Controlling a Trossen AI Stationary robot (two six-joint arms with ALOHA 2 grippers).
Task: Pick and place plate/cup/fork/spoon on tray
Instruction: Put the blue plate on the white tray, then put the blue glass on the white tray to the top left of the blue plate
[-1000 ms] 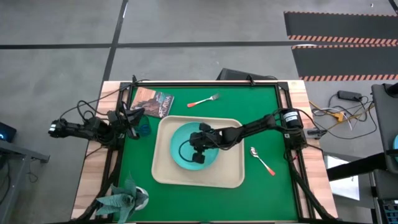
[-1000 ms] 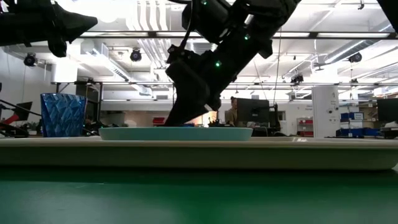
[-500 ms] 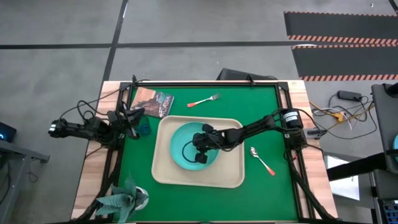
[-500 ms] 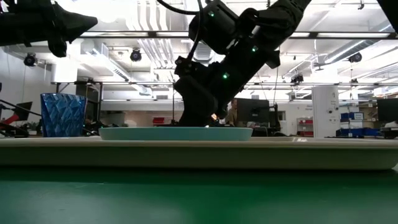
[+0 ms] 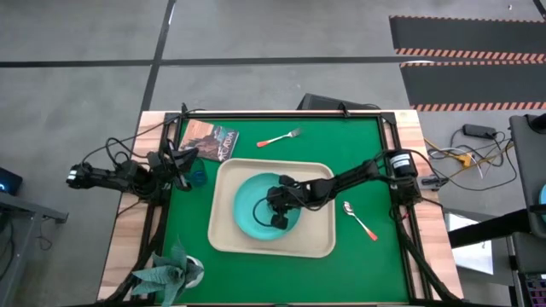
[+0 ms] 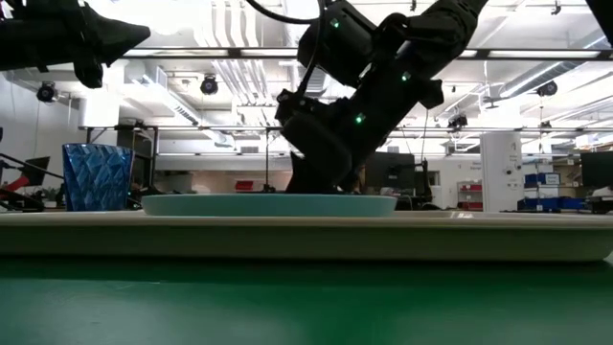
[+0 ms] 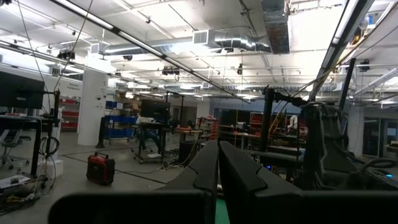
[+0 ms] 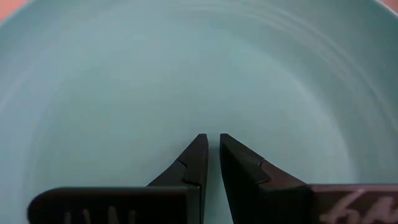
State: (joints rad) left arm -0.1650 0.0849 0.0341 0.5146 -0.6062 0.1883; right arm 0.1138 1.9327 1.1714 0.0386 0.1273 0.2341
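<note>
The turquoise plate point(image 5: 256, 207) lies flat in the beige tray point(image 5: 320, 243); it also shows in the low view point(image 6: 268, 203). My right gripper point(image 5: 277, 211) is shut and points down at the plate's inside point(image 8: 210, 142). My left gripper point(image 5: 182, 162) is shut and empty at the table's left edge, just beside the blue cup point(image 5: 198, 176), which stands on the green mat point(image 6: 97, 177). The fork point(image 5: 279, 138) lies on the mat beyond the tray. The spoon point(image 5: 359, 219) lies on the mat to the right of the tray. My right gripper presses its shut fingertips point(image 8: 200, 149) on the plate's inner face point(image 8: 205, 106), near its middle. The fingers come from above, slanting in from the table's right side. The plate lies flat on the tray floor.
A printed booklet point(image 5: 209, 141) lies at the far left of the mat. A grey-green plant-like thing point(image 5: 171, 273) sits at the near left corner. Cables run along the table's left and right edges. Bare mat shows in front of the tray.
My right gripper has drawn a little toward the table's right and near edges, its shut tips staying low on the plate. The plate has slid a short way toward the near edge within the tray and still lies flat.
</note>
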